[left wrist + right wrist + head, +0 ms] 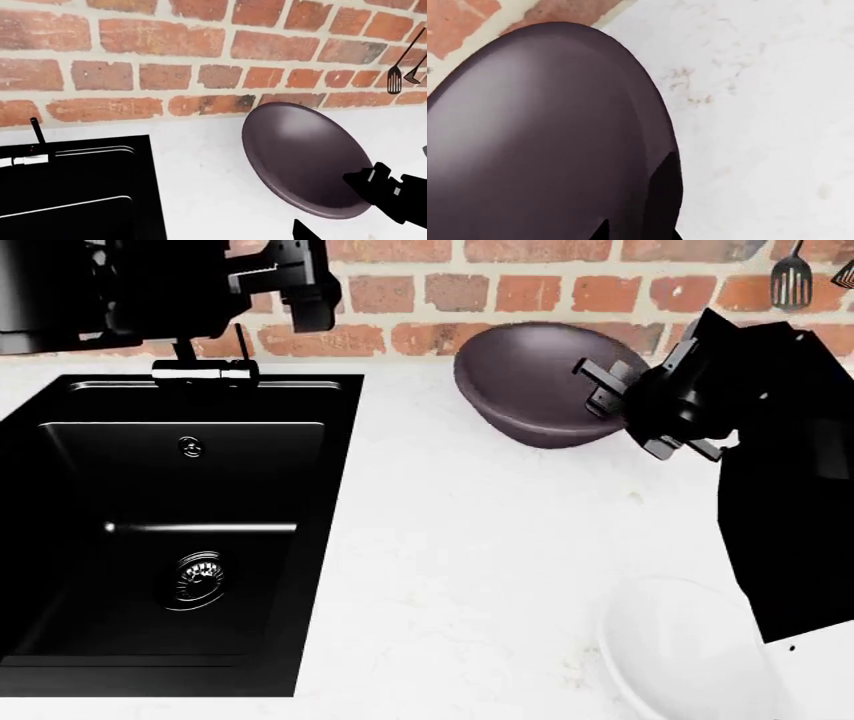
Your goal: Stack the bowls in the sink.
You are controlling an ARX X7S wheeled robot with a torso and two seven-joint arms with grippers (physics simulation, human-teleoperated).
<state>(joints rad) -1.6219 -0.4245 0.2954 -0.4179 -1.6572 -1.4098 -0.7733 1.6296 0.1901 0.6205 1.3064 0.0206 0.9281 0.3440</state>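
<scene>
The dark purple-brown bowl [534, 380] is tilted over the white counter by the brick wall, right of the sink [80, 500]. My right gripper [607, 390] is shut on its right rim, one finger inside and one outside [664, 200]. The left wrist view shows the same bowl [300, 155] with that gripper [365, 181] on its edge. The white bowl [674, 650] rests on the counter at the front right, partly behind my right arm. My left gripper [287, 290] hangs open above the faucet, holding nothing; one of its fingertips [303, 233] shows.
A black faucet [207, 370] stands at the sink's back edge, and a round drain [194, 578] lies in the basin. Kitchen utensils [790, 280] hang on the brick wall at the far right. White counter [454, 540] lies between sink and bowls.
</scene>
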